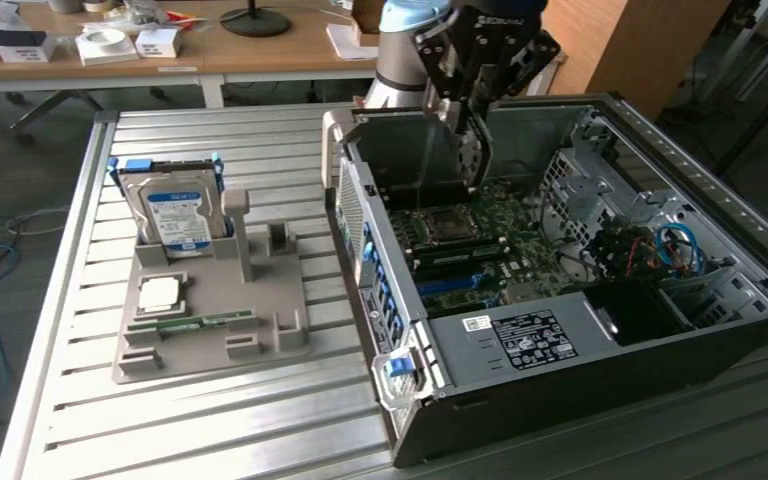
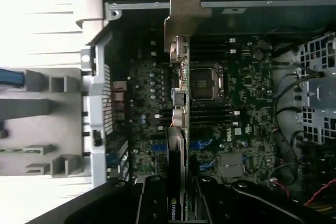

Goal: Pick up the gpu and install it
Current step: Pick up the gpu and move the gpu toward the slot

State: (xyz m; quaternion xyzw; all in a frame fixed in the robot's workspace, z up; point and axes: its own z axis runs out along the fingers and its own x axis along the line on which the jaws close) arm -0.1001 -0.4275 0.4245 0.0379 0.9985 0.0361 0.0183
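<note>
The gpu (image 1: pixel 472 150) hangs upright from my gripper (image 1: pixel 468 108), which is shut on its upper end above the open computer case (image 1: pixel 531 340). Its lower end is still high above the motherboard (image 1: pixel 491 250), behind the processor socket (image 1: pixel 444 224). In the wrist view the gpu (image 2: pixel 178 145) shows edge-on as a thin dark card. Its grey metal bracket (image 2: pixel 184 14) is at the far end, and my gripper (image 2: pixel 176 205) clamps the near end on both sides.
A grey holder tray (image 1: pixel 211 330) lies on the slatted metal table at the exterior view's left. It carries a silver hard drive (image 1: pixel 177 215), a square processor chip (image 1: pixel 160 292) and a green memory stick (image 1: pixel 204 322). Coloured cables (image 1: pixel 671 245) fill the case's right side.
</note>
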